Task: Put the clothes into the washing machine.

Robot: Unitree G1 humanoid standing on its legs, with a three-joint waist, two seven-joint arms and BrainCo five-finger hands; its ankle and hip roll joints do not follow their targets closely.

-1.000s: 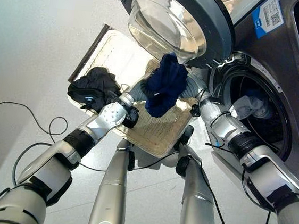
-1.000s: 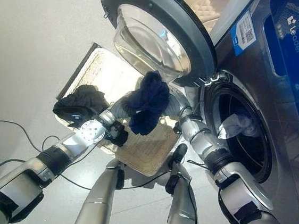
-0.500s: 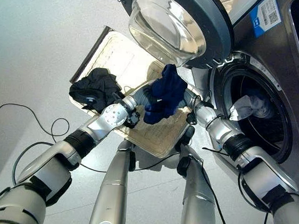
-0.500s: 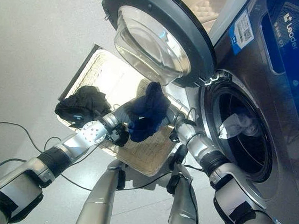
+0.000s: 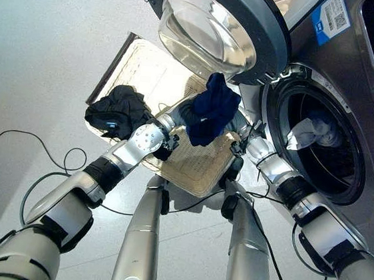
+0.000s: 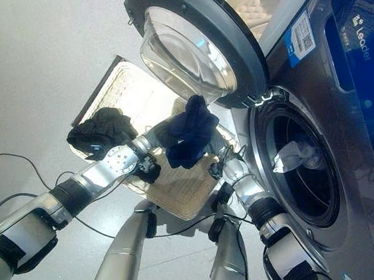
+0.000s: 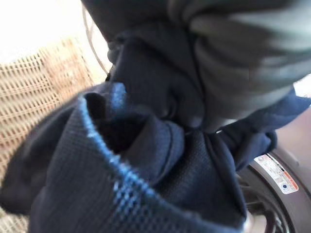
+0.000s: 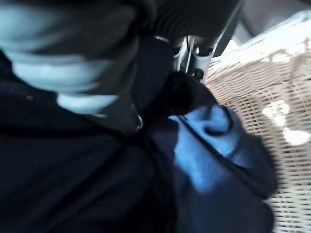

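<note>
A navy blue garment (image 5: pixel 210 110) hangs bunched above the wicker basket (image 5: pixel 147 69), just under the open round door (image 5: pixel 213 22) of the washing machine. My left hand (image 7: pixel 233 58) has its fingers curled round the navy cloth (image 7: pixel 146 160) from the basket side. From the machine side my right hand (image 8: pixel 73 73) also grips the cloth (image 8: pixel 209 145). In the eye views the garment covers the fingertips of both hands. A black heap of clothes (image 5: pixel 118 109) lies in the basket's left end. A pale cloth (image 5: pixel 312 130) lies inside the drum (image 5: pixel 321 137).
The glass-bowled door juts out over the basket, close above the held garment. The machine's grey front (image 5: pixel 356 57) fills the right side. Bare pale floor (image 5: pixel 43 45) stretches to the left of the basket.
The navy garment dipped toward the basket and has come back up slightly to the right, nearer the door. My right forearm has drawn lower and closer in.
</note>
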